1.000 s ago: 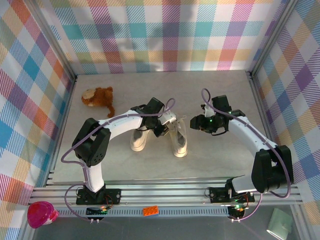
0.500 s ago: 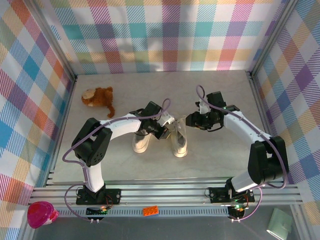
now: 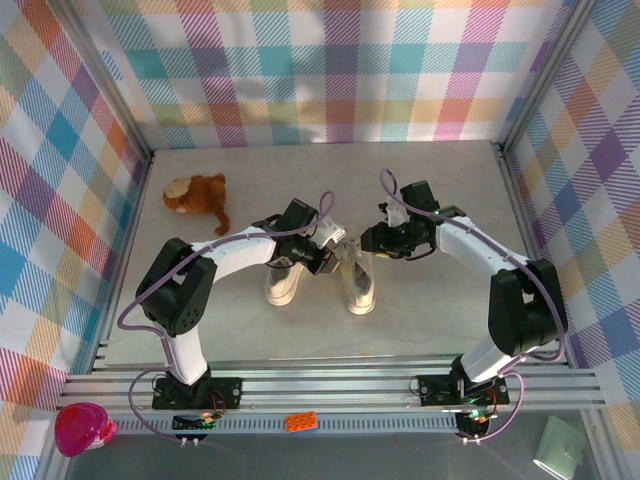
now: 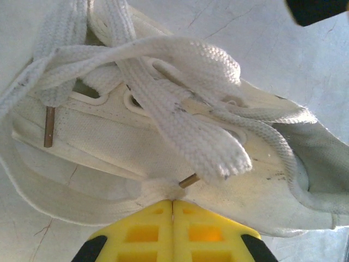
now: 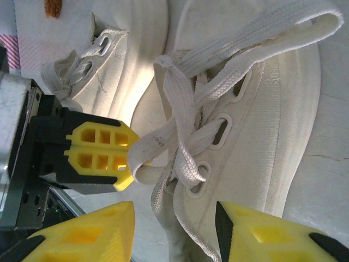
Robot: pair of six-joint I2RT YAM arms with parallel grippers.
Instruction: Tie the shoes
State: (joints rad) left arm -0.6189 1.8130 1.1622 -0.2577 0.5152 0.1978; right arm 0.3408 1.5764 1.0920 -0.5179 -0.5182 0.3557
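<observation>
My left gripper (image 4: 172, 205) pinching a white lace (image 5: 158, 140) of the cream sneaker (image 5: 272, 125) in the middle of the tabletop (image 3: 440, 310), my right gripper (image 5: 174, 232) hovering over it, jaws parted

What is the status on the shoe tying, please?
Left gripper shut on lace. Right gripper open, close by that shoe, not yet tied. Plush toy well aside, nothing blocking.

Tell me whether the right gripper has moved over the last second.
Yes. Seen from above, the right gripper has slid left, closer to the right-hand shoe, which stayed put.
</observation>
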